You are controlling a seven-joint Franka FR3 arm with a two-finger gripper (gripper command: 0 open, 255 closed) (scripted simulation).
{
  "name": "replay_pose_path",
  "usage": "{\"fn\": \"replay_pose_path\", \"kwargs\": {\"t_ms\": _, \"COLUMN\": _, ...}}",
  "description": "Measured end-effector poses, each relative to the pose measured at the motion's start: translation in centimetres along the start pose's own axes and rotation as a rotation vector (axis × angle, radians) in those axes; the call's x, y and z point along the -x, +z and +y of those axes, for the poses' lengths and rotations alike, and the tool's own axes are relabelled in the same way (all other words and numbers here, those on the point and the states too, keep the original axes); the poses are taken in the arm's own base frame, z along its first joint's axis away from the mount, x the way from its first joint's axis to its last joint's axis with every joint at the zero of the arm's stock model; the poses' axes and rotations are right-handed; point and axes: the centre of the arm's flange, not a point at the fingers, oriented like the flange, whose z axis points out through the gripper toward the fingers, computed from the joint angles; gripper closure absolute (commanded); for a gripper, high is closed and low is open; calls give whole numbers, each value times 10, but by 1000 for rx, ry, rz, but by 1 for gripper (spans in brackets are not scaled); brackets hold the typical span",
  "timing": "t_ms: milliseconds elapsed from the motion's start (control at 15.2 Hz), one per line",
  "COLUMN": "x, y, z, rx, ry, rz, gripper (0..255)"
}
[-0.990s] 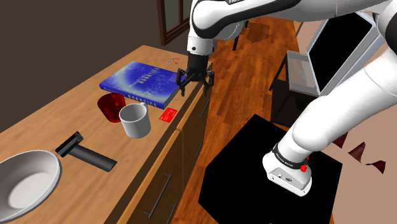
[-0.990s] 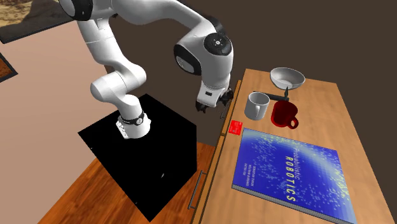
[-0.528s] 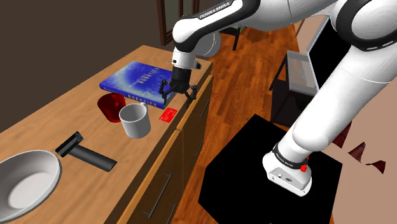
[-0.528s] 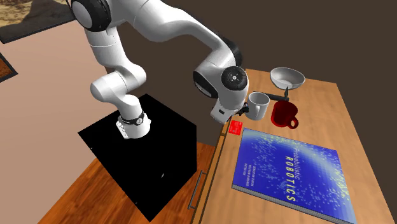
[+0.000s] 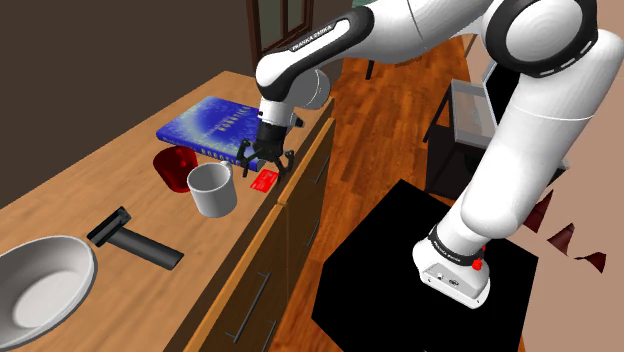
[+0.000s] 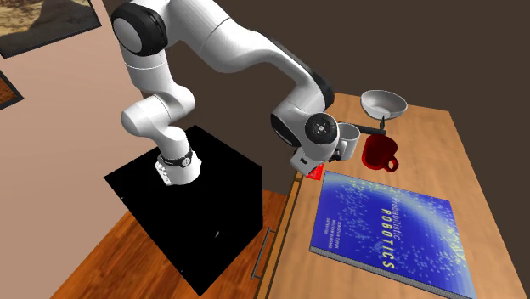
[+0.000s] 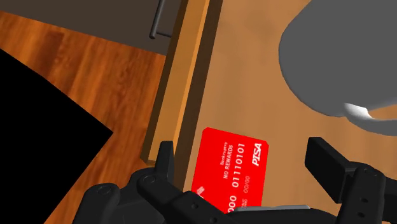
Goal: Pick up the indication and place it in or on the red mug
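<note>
I have the end effector (image 7: 247,156) spread wide over the red credit card (image 7: 232,170), one finger (image 7: 167,158) off each side, gripping nothing. The card lies flat on the wooden worktop (image 7: 254,95) near its front edge, just beside the white mug (image 5: 211,189). The red mug (image 5: 176,167) stands beyond that, farther from the edge.

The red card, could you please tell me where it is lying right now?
In the shoulder view the red card lies flat at the near edge of the counter, just right of the white mug, directly beneath the open gripper.
</note>
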Motion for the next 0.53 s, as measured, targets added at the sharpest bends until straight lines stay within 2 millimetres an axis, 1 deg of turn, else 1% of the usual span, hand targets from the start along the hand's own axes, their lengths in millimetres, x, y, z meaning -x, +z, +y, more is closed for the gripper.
{"fn": "replay_pose_path", "kwargs": {"t_ms": 198, "x": -1, "y": 15, "z": 0, "rx": 0, "ry": 1, "rz": 0, "gripper": 0}}
{"fn": "replay_pose_path", "kwargs": {"t_ms": 528, "x": -1, "y": 20, "z": 0, "rx": -1, "ry": 1, "rz": 0, "gripper": 0}}
